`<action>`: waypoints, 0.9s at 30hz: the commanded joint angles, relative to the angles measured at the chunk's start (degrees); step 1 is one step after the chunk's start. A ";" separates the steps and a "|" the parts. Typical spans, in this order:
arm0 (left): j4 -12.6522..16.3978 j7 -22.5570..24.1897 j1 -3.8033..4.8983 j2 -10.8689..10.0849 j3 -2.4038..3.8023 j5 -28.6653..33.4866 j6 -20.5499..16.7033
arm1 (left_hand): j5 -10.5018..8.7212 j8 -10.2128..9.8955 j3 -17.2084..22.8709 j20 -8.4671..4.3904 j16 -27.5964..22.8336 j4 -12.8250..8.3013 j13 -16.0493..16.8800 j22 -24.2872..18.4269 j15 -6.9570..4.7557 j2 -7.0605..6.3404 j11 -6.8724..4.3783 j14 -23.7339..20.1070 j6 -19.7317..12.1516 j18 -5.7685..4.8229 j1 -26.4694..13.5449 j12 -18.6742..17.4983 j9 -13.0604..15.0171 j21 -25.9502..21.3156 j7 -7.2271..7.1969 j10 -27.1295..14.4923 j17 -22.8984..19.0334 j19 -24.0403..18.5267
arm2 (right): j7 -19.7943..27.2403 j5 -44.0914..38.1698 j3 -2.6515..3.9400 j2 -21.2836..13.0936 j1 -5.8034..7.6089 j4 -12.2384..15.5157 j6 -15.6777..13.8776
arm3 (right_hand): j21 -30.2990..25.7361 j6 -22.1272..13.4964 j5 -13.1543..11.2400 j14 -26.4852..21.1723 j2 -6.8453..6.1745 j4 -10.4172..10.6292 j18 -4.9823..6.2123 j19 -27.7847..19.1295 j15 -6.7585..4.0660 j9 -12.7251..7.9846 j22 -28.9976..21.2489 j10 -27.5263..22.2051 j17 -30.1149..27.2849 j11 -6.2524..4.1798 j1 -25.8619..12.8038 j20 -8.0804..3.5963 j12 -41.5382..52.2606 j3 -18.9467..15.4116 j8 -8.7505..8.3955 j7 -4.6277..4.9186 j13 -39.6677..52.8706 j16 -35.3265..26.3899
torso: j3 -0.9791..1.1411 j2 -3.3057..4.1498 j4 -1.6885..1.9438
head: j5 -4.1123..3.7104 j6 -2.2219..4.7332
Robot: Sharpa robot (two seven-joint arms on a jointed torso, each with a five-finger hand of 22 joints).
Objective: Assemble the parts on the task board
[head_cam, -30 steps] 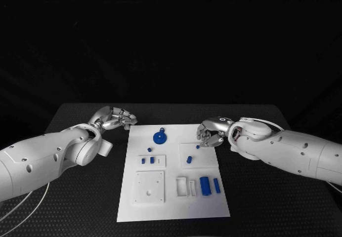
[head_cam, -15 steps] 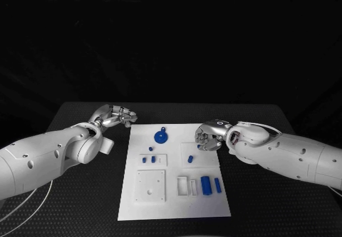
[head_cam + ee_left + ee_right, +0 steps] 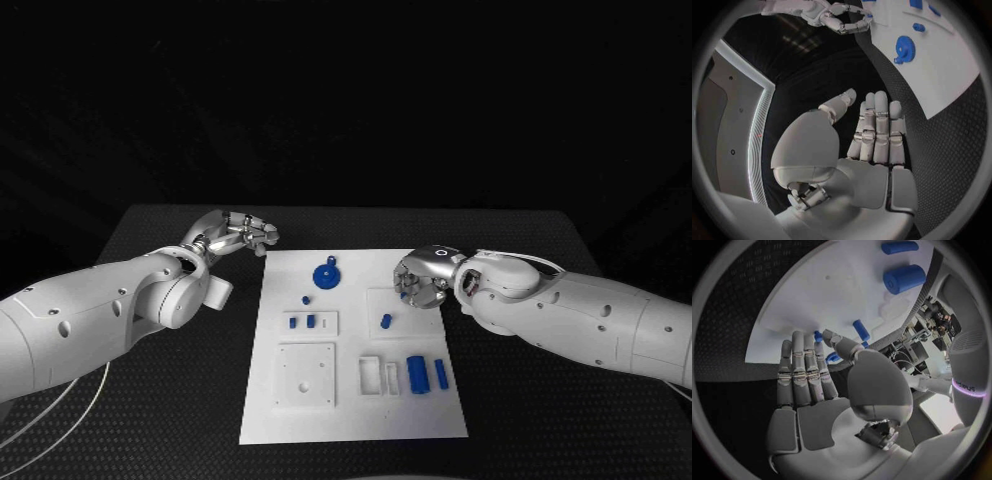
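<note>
The white board [image 3: 353, 350] lies flat in the middle of the black table [image 3: 548, 400]. All the blue parts sit on the board. A round blue gear [image 3: 326, 276] is near the far end of the board. Closer to the middle of the board is a tiny blue peg [image 3: 304, 301], and next to that two small blue pieces [image 3: 300, 322] stand in a raised white square. Another small blue piece [image 3: 385, 321] sits by itself on the right half of the board. A fat blue tube [image 3: 415, 374] and a thin blue bar [image 3: 438, 375] lie side by side near the close end of the board.

The left hand [image 3: 231, 237] is off the board, just past its far left corner. Its fingers [image 3: 877, 130] are partly bent and together, and it holds nothing. The right hand [image 3: 420, 274] is over the right edge of the board, near the small blue piece on that side. Its fingers [image 3: 804, 370] are also partly bent, and it holds nothing.
</note>
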 commanded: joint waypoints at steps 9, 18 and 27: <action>-0.01 0.12 0.06 0.20 0.04 0.69 1.05 | 0.26 -0.48 -0.07 -0.31 -0.67 -0.28 -0.13 0.07 0.21 -0.07 0.38 0.00 -0.43 -0.20 -0.70 -0.25 -0.14 -0.48 0.32 -0.42 0.15 0.01 | -1.64 -4.52 -1.10 0.88 -0.70 -0.34 0.90 | -0.32 0.88 -0.60 0.67 -0.65 -0.18 0.33 0.61 0.05 0.03 1.16 0.82 0.45 -0.32 0.43 -0.02 -0.05 0.89 0.49 -0.12 0.09 -0.34 | 0.02 0.01 -0.07 | -0.07 -0.23; -0.11 -0.27 0.06 0.18 0.04 0.70 1.19 | 0.27 -0.54 -0.04 -0.29 -0.78 -0.31 -0.16 0.10 0.23 -0.06 0.40 0.00 -0.57 -0.17 -0.68 -0.25 -0.19 -0.52 0.38 -0.50 0.22 0.03 | -3.31 -8.06 -2.01 0.83 -0.81 0.58 1.79 | -0.13 1.89 0.36 1.25 -0.91 -0.68 0.33 1.33 -0.23 0.20 1.22 1.57 1.16 -0.65 1.13 -0.27 0.21 2.04 0.90 -0.54 0.40 -0.20 | -0.03 -0.03 -0.03 | -0.41 -0.48; -0.12 -0.30 0.06 0.27 0.04 0.70 1.10 | 0.33 -0.56 0.03 -0.27 -0.88 -0.42 -0.18 0.13 0.24 -0.05 0.42 0.01 -0.63 -0.13 -0.54 -0.24 -0.21 -0.57 0.41 -0.56 0.29 0.04 | -4.57 -10.23 -2.15 0.85 -0.88 1.12 0.79 | 0.60 3.90 -1.27 3.09 -1.08 -0.62 0.33 3.44 -1.02 0.59 1.25 3.74 2.83 -1.63 2.62 -0.90 1.08 6.14 1.59 -1.33 1.57 0.37 | -0.02 -0.03 0.00 | -0.69 -0.59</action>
